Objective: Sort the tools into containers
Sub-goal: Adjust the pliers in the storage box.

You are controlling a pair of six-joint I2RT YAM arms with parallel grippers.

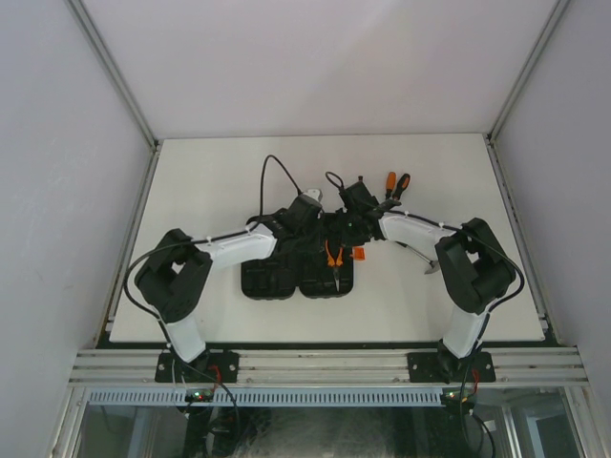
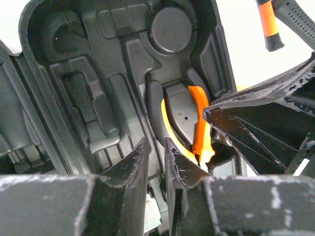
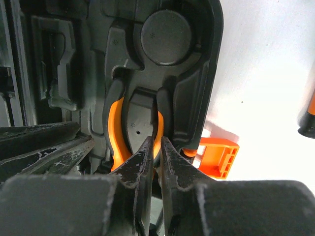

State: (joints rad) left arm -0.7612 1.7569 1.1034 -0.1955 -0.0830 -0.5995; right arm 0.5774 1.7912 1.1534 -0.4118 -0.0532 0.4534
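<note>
Left wrist, left gripper (image 2: 156,158): the fingers were drawn almost together, nothing was held, and they were poised over the moulded slots of the open black case (image 2: 98,73).
Left wrist, pliers (image 2: 199,123): they were seated in their recess, just right of the fingers.
Left wrist, extra: one screwdriver (image 2: 268,25) was seen beyond the case rim.
Right wrist, right gripper (image 3: 158,156): the fingers were nearly closed at one pliers handle; whether it was gripped could not be told.
Right wrist, extra: the orange latch (image 3: 219,156) was shown beside the case.
Top view, layout: both case halves were laid flat at mid-table, with the pliers in the right half.
Top view, extra: two screwdrivers were shown lying on the table behind the case.
</note>
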